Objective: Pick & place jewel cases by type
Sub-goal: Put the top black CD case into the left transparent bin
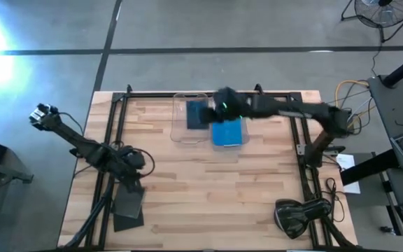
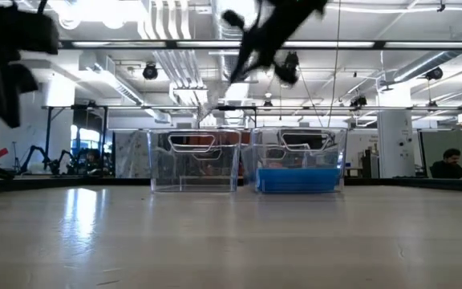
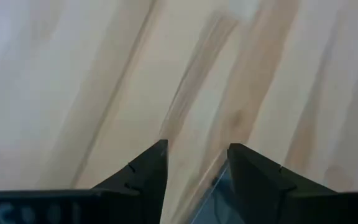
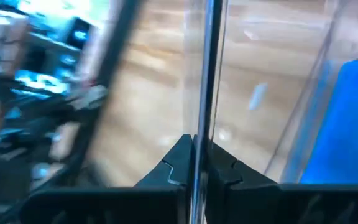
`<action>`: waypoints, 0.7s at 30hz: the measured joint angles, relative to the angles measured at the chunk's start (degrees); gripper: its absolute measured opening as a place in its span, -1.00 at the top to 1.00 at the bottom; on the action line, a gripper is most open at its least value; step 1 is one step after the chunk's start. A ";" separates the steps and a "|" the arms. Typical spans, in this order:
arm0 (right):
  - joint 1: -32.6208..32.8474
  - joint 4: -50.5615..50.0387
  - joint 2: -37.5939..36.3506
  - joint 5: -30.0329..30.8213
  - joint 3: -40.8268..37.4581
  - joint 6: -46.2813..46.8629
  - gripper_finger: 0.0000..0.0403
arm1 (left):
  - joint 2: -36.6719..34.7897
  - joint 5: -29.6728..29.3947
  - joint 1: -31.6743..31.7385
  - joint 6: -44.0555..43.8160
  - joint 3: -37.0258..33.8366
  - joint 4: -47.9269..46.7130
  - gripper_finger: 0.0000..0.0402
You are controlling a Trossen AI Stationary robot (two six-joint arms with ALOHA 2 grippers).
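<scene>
Right gripper [image 1: 224, 98] up at twelve o'clock of the table, fingers pinched on a thin dark jewel case [image 4: 199, 93] held edge-on over the left clear bin [image 1: 189, 117]. Translucent blue jewel cases [image 1: 227, 131] stacked flat in the right clear bin [image 2: 299, 160]. Left gripper [image 3: 194, 163] at eight o'clock, fingers apart above another dark case [image 1: 128, 205]. No readable writing. Pale striped wooden table [image 1: 208, 189]; grey floor, bright ceiling lights.

Two clear bins [image 1: 185, 133] sit side by side on the wooden table [image 1: 208, 189].
</scene>
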 joint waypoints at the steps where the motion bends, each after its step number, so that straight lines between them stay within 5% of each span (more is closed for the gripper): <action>1: -1.77 2.28 2.20 -3.23 -0.11 -0.45 0.94 | -0.46 1.40 -0.04 -1.65 -1.02 -0.31 0.27; 6: -4.34 9.17 11.00 -15.85 1.29 0.10 0.69 | -0.29 8.78 -0.17 -9.14 -6.10 2.89 0.27; 11: -4.63 -1.17 14.13 -21.96 2.92 -7.26 0.34 | 0.85 13.84 -1.30 -13.57 -9.72 13.34 0.27; 18: 1.28 -28.10 1.70 -1.38 6.75 -24.81 0.06 | 4.07 14.10 -4.03 -10.10 -9.74 18.03 0.27; 21: 8.09 -27.51 -1.33 2.60 5.40 -27.92 0.03 | 6.85 13.26 -6.24 -1.23 -9.94 20.80 0.27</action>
